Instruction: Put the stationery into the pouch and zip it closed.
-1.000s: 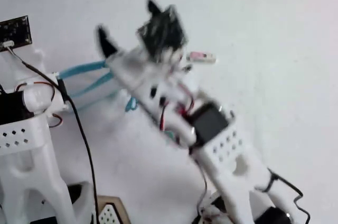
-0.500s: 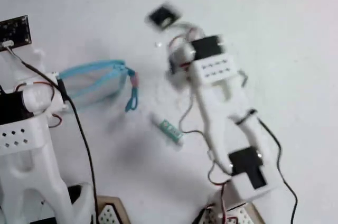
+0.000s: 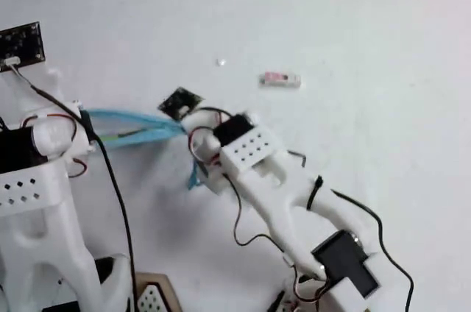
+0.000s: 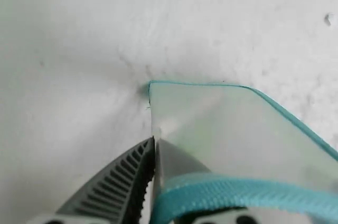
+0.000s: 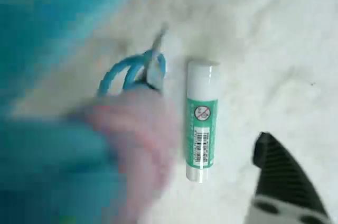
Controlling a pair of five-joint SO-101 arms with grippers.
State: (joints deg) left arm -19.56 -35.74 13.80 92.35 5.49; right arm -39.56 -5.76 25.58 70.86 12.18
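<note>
pouch (image 4: 227,129) edge pinched by left fingers (image 4: 121,184), right fingers (image 5: 285,179) parted beside glue stick (image 5: 200,121), pink item (image 3: 280,79) well apart

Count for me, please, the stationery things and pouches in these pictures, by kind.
pouch: 1
glue stick: 1
pink item: 1
Total: 3

Free passage over the bare table (image 3: 383,54) past the pink item (image 3: 280,79); right arm (image 3: 254,161) low across the pouch (image 3: 140,122) end.
</note>
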